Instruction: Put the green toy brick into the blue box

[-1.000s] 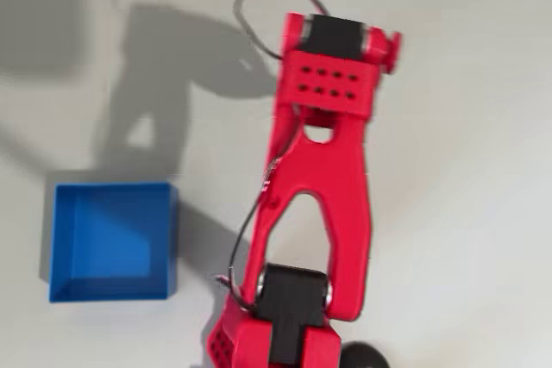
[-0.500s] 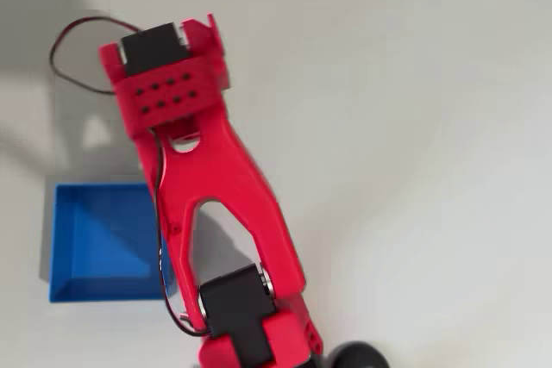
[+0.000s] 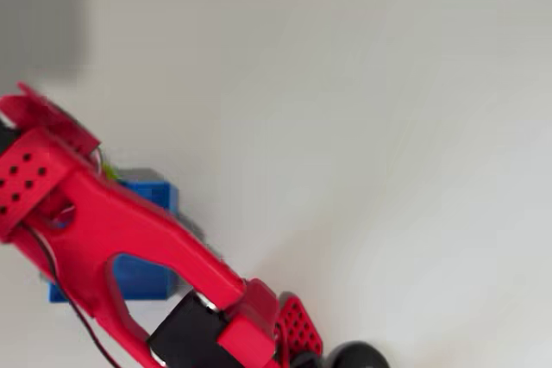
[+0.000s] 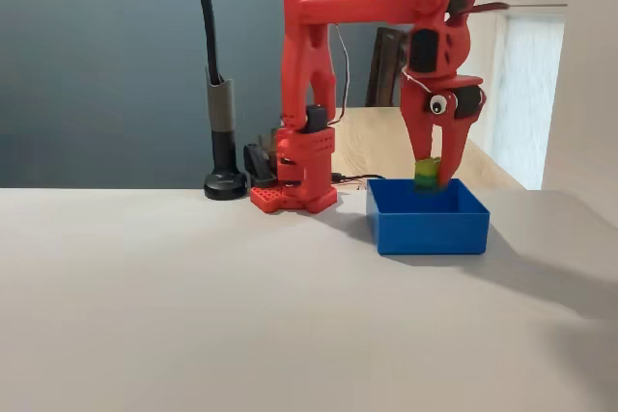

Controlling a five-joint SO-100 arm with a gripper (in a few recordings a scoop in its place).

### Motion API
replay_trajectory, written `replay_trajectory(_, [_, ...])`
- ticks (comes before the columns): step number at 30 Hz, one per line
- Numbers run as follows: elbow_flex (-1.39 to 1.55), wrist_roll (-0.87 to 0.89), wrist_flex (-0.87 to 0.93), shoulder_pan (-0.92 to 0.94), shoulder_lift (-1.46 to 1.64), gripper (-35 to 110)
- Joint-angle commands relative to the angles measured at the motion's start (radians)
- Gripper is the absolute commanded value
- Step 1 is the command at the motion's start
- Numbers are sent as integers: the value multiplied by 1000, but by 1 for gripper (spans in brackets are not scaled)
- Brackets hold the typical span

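Note:
In the fixed view my red gripper [image 4: 431, 173] hangs straight down over the blue box [image 4: 429, 224], shut on the green toy brick [image 4: 426, 176]. The brick sits just above the box's back rim, between the two red fingers [image 4: 451, 147]. From overhead, the red arm [image 3: 103, 221] lies across most of the blue box [image 3: 153, 194], and only a sliver of the green toy brick [image 3: 108, 171] peeks out beside the wrist.
A black lamp stand with a round foot [image 4: 225, 185] rises left of the arm's base [image 4: 294, 190]. The pale table [image 4: 193, 306] stretches wide in front and to the left of the box. The round black foot [image 3: 354, 356] also shows at the bottom of the overhead view.
The arm has swung leftwards in the overhead view, from the middle of the table to over the blue box, now covering most of it.

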Motion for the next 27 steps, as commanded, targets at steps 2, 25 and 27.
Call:
replay_trajectory(2, [-29,48,37,-75,44,0])
replay_trajectory(25, [71,58,34,-147,31,12])
replay_trajectory(27, [72,60,34,-147,29,19])
